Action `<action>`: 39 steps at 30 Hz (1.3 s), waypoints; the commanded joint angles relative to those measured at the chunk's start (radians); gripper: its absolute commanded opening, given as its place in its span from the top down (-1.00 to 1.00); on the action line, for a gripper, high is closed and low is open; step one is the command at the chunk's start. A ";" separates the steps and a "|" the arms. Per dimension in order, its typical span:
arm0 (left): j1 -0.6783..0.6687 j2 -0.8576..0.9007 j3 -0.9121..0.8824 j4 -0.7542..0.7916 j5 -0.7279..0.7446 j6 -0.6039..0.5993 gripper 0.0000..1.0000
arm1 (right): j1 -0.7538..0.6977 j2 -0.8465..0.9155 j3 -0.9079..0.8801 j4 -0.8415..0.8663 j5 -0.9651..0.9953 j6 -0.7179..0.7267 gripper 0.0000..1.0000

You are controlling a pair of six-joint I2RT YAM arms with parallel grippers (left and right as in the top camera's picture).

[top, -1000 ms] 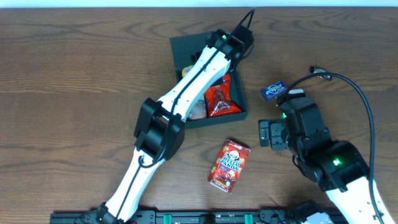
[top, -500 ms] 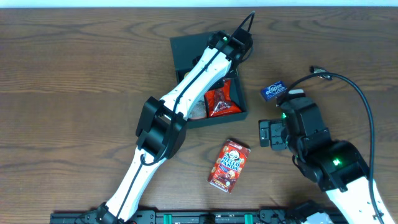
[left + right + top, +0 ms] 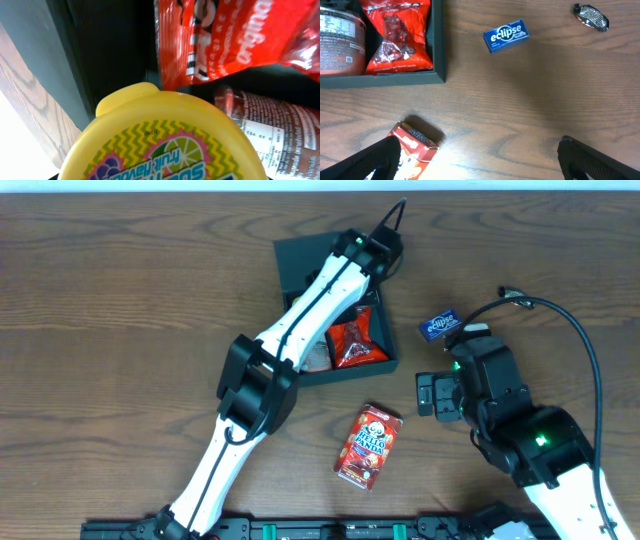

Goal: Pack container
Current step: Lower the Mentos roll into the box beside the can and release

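Container (image 3: 350, 372) stands open on the tabletop (image 3: 120, 300), far centre, much of it covered by the left arm (image 3: 300, 320). Left claw (image 3: 374, 252) is over its far corner, fingers hidden; grip cannot be told. Yellow tub lid (image 3: 165, 140) fills the left wrist view, cut off below, beside a red bag (image 3: 235, 35). Right claw (image 3: 480, 160) is spread wide, empty, near a gum pack (image 3: 505, 35).

Overhead: straight down, whole worktop (image 3: 120, 300). Left wrist: very close, inside container (image 3: 100, 55) near far edge. Right wrist: higher, downward; shares red packet (image 3: 395, 37) with both.
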 commanded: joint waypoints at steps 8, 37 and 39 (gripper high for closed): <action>0.022 0.001 0.023 -0.004 0.000 -0.036 0.07 | 0.010 0.002 0.000 -0.004 0.011 0.005 -0.98; 0.002 -0.076 0.048 0.045 -0.033 -0.062 -0.90 | 0.010 0.002 0.000 0.005 0.022 0.005 -0.99; -0.006 -0.117 0.068 0.045 -0.031 -0.075 -0.90 | 0.010 -0.003 0.000 0.009 0.022 0.005 -0.99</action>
